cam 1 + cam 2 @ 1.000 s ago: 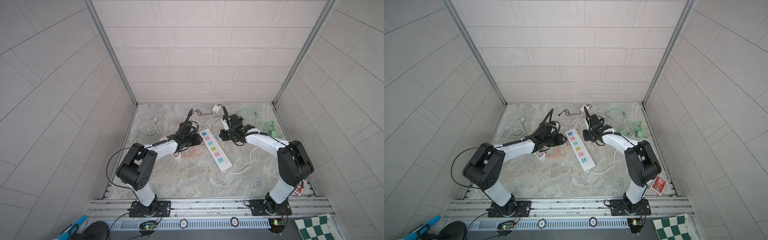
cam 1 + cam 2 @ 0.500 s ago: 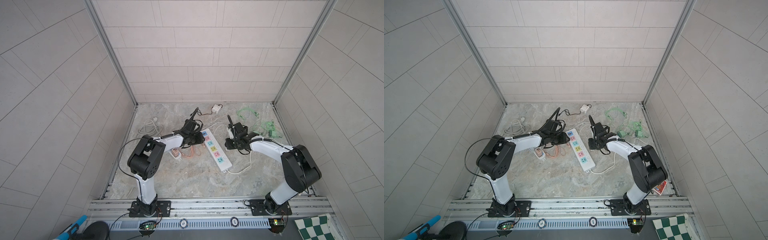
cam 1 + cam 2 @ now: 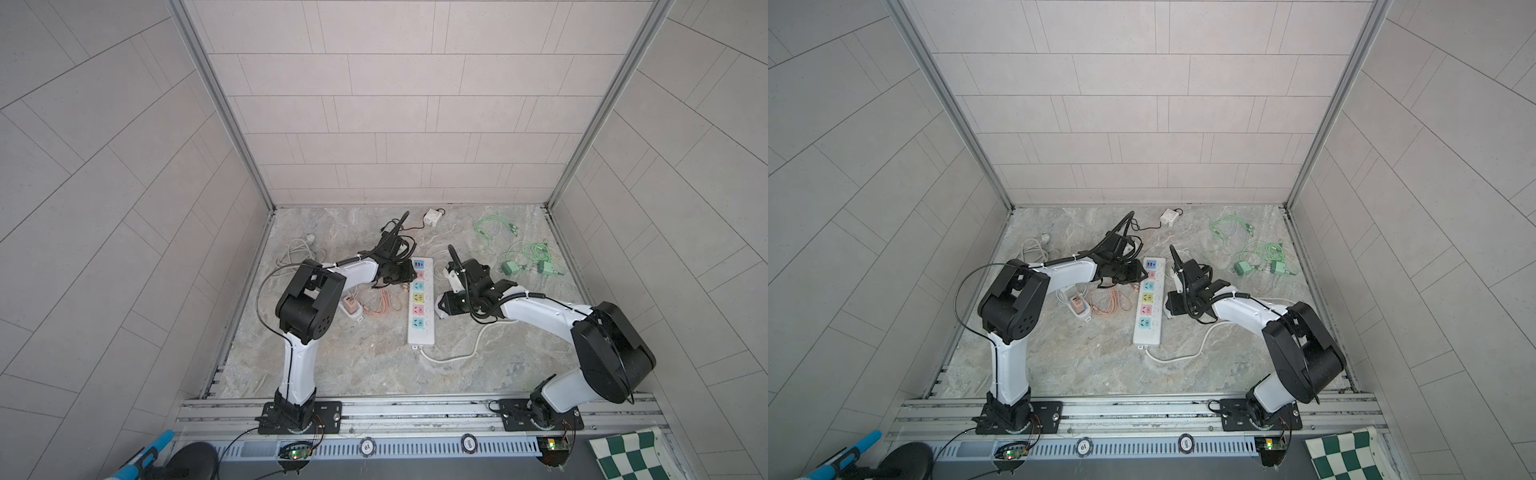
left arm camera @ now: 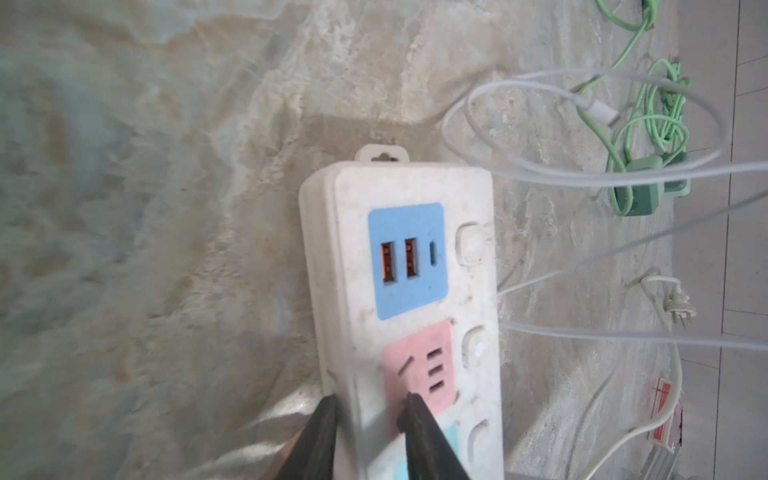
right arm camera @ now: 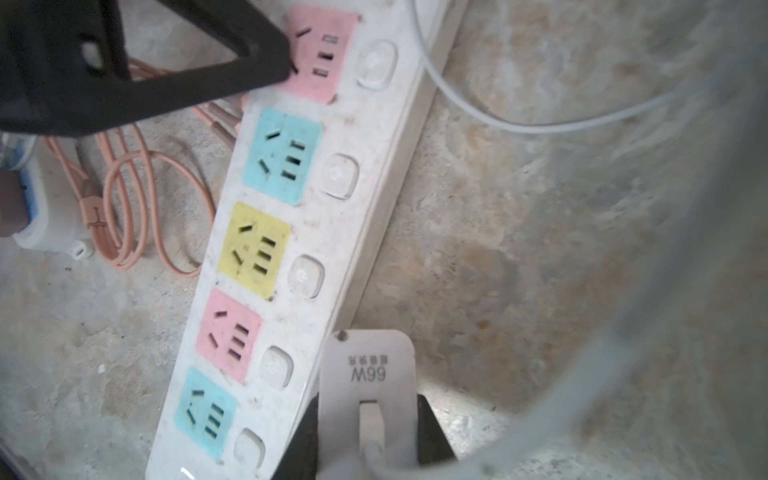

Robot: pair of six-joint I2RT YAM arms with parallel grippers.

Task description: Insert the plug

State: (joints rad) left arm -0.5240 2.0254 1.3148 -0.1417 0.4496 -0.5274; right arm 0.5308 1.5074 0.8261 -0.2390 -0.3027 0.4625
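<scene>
plug [image 5: 368,361], judged light, rigid and slick, is clamped by its flat sides, near the cable end, in the closed right gripper [image 5: 368,403].

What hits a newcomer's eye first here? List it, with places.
The white power strip with its pastel socket patches lies at the centre in both top views. The right gripper is shut on a white charger beside the strip's cord end, while the left gripper straddles its opposite long edge at a pink socket. Green cables sprawl at the far right.
</scene>
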